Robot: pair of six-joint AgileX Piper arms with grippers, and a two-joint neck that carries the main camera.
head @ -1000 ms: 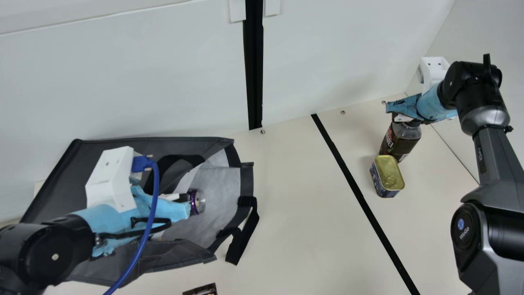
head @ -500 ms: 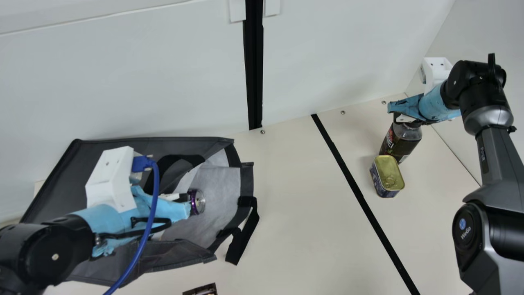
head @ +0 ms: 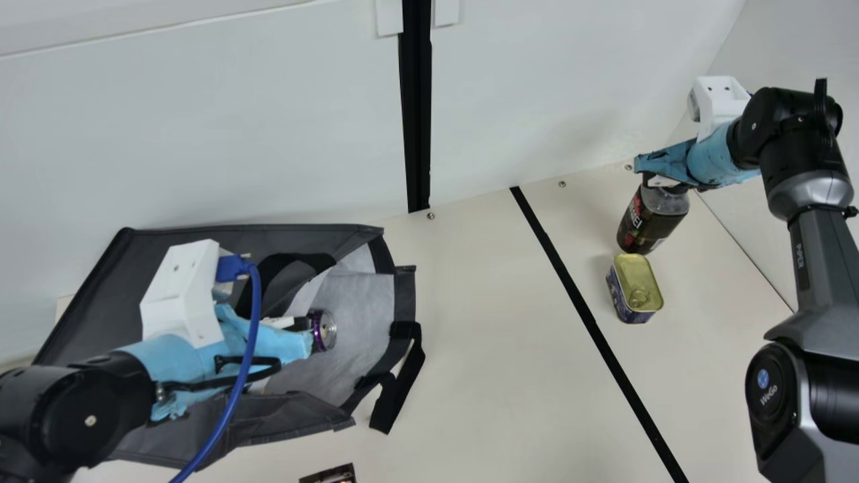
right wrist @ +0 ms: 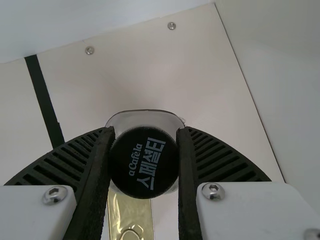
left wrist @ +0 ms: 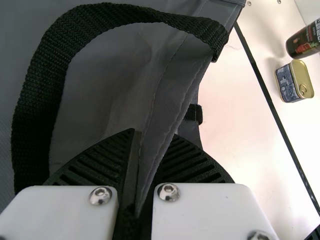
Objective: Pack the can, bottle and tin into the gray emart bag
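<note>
Cream tabletop (head: 483, 322) runs up to a pale wall (head: 268, 134), crossed by a black strip (head: 579, 302) between the bag's side and the bottle's. The gray fabric emart bag with black edging (head: 405, 288) lies on the left part of the table with its mouth towards the strip, and a purple metal can (head: 323, 329) already rests inside, its tabbed end facing out. The dark-labelled clear bottle with a black cap (head: 652, 218) is at the far right, just beside a navy-sided tin with a gold pull-ring lid (head: 635, 285).

Getting the bottle packed looks like the step in hand. The right gripper (right wrist: 145, 131) has its fingers closed around the cap; whether the bottle's base touches the table, I cannot tell. The left gripper (left wrist: 152, 135) pinches a fold of bag fabric. Next, the bottle needs enough height to clear the tin and the bag's edge, then a pass over the strip and into the mouth, while the left grip keeps the bag steady. The tin would follow.

The main view gives the can inside the pale lining. The left wrist view adds the fabric edge caught between ribbed fingers, beside a black woven handle (left wrist: 52, 60). From above the cap, the right wrist view reveals a finger on either side of it.
</note>
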